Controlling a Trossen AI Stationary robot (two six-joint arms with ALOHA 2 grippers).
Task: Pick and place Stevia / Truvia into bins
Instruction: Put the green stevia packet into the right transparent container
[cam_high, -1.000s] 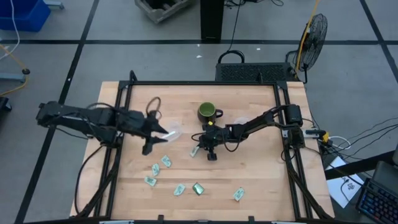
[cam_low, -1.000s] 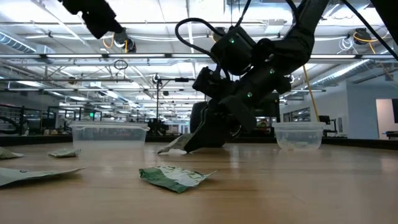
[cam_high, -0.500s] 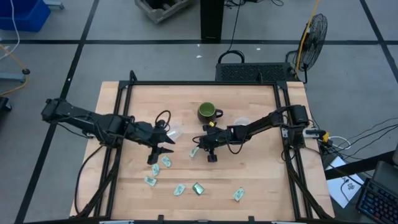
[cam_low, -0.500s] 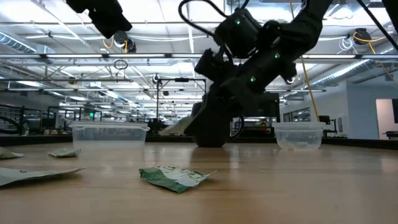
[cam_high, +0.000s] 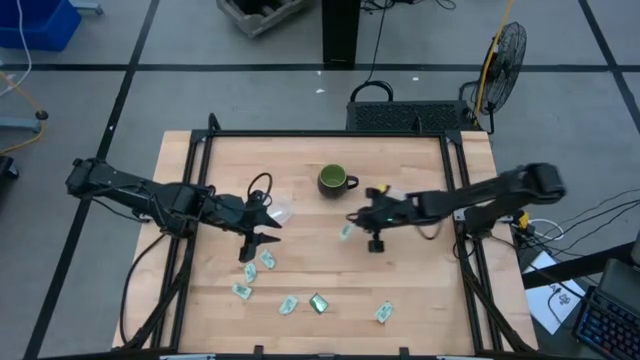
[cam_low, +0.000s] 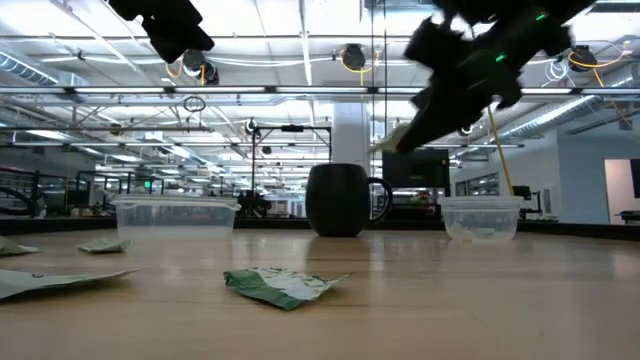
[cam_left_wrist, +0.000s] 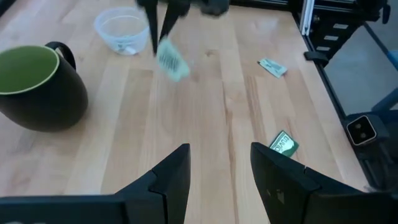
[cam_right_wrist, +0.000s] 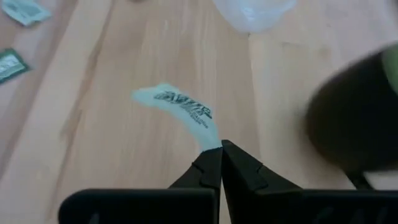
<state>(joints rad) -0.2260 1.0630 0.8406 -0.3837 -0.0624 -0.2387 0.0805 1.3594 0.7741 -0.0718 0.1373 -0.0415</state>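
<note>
My right gripper (cam_high: 357, 222) is shut on a pale green and white packet (cam_right_wrist: 180, 112) in the air, between the dark green mug (cam_high: 333, 181) and a clear bin (cam_high: 388, 194). In the low view this packet (cam_low: 385, 144) is well above the table. My left gripper (cam_high: 255, 240) hangs open beside the other clear bin (cam_high: 281, 212), above the nearest loose packet (cam_high: 267, 258). Several more packets lie flat toward the near edge, among them a darker green one (cam_high: 319, 303). In the left wrist view my open gripper (cam_left_wrist: 217, 168) faces the held packet (cam_left_wrist: 171, 59). My right gripper pinches the packet by one short end (cam_right_wrist: 209, 140) between its two shut fingertips (cam_right_wrist: 231, 163). The packet is lifted clear of the table and sticks out past the fingertips, slightly curved, its free end (cam_low: 375, 149) pointing away from the arm.
The mug (cam_low: 340, 200) stands between the two bins (cam_low: 175, 215) (cam_low: 480, 217) in the low view. A crumpled packet (cam_low: 285, 283) lies close to that camera. Black frame rails (cam_high: 465, 250) run along the table's left and right sides.
My right gripper has risen with the packet, lifting it clear of the table, and carried it toward the table's right edge, past the mug. My left gripper moved from the bin a little toward the near edge, then stayed still.
</note>
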